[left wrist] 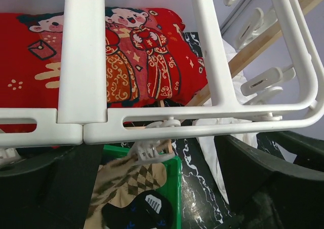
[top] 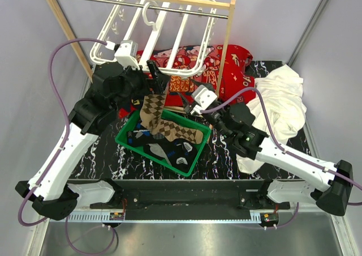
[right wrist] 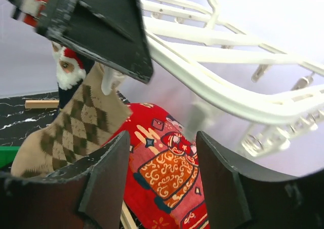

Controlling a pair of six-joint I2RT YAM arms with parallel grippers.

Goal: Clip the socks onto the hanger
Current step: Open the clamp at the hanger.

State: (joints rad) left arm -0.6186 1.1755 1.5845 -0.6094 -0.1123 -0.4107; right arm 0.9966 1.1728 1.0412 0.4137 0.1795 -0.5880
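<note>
While the one white hanger point(left wrist: 83, 51) hangs by its hook from the metal rod point(top: 141, 5) of the wooden rack point(top: 225, 41), both arms reach up to its near rail. The left gripper point(left wrist: 158, 153) has its two fingers spread wide with the rail running across just past them, and it grips nothing I can see. Right under that rail a single clip point(left wrist: 152, 152) pinches the top of a brown argyle sock point(right wrist: 76, 122), which trails down towards the one green basket point(top: 200, 151).

The right gripper point(right wrist: 162, 143), just beside and lower, gapes as well, with nothing between its fingers. Behind the argyle sock a dark sock point(right wrist: 65, 72) with a red-and-white face peeks out; I cannot tell whether it is clipped.

In the basket, more argyle lies across the top, though I can't say whether it is the same sock or a second one. Under it are at least two dark socks point(top: 169, 153) with white marks. One red cushion and one white cloth lie on the black marbled table point(top: 220, 160).
</note>
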